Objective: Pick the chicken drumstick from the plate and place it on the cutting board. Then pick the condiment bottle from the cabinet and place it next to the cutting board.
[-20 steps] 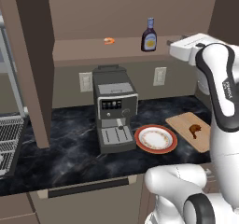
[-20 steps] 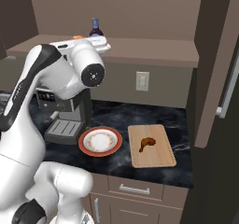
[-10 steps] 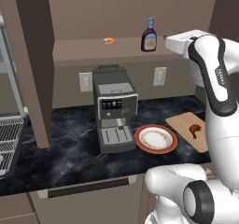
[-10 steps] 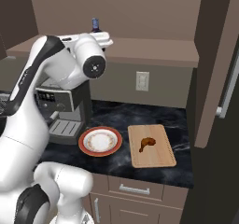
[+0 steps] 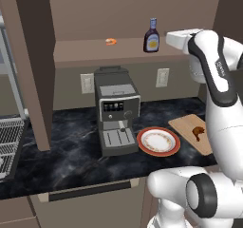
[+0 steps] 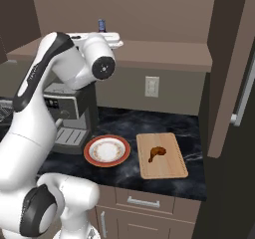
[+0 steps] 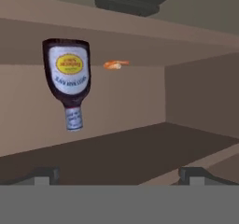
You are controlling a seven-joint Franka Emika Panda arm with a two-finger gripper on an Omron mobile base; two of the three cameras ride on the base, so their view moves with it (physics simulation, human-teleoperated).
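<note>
The chicken drumstick [image 6: 157,153] is laid on the cutting board [image 6: 172,166], beside the empty plate [image 6: 90,156], so the first part seems done. The pincer [image 7: 119,175] is raised level with the cabinet [image 5: 90,49] shelf, released and holding nothing, because the condiment bottle [image 5: 152,36] standing there is to be grasped next

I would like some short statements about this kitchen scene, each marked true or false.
1. The chicken drumstick lies on the cutting board. True.
2. The plate holds food. False: it is bare.
3. The condiment bottle stands on the cabinet shelf. True.
4. The gripper is shut on the bottle. False: its fingertips are apart, the bottle ahead of them.
5. The plate is right of the board. False: it lies between the coffee machine and the board.
</note>
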